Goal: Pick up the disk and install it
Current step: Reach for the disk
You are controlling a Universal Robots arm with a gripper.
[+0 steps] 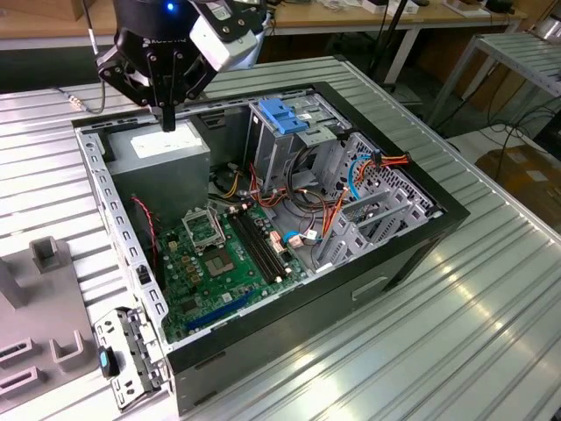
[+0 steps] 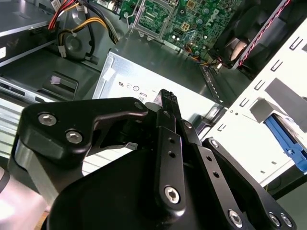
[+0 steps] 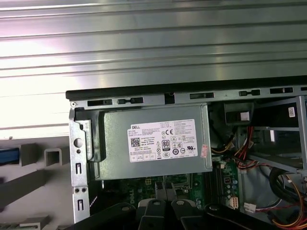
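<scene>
You have the black gripper (image 1: 167, 123) over the grey power-supply box with white sticker (image 1: 162, 153) inside the open black computer case (image 1: 263, 351), its fingers (image 2: 168, 103) pressed together.

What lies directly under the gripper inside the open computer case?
The grey power-supply box lies under the gripper. Whatever sits beneath that box cannot be seen, because the box covers it.
</scene>
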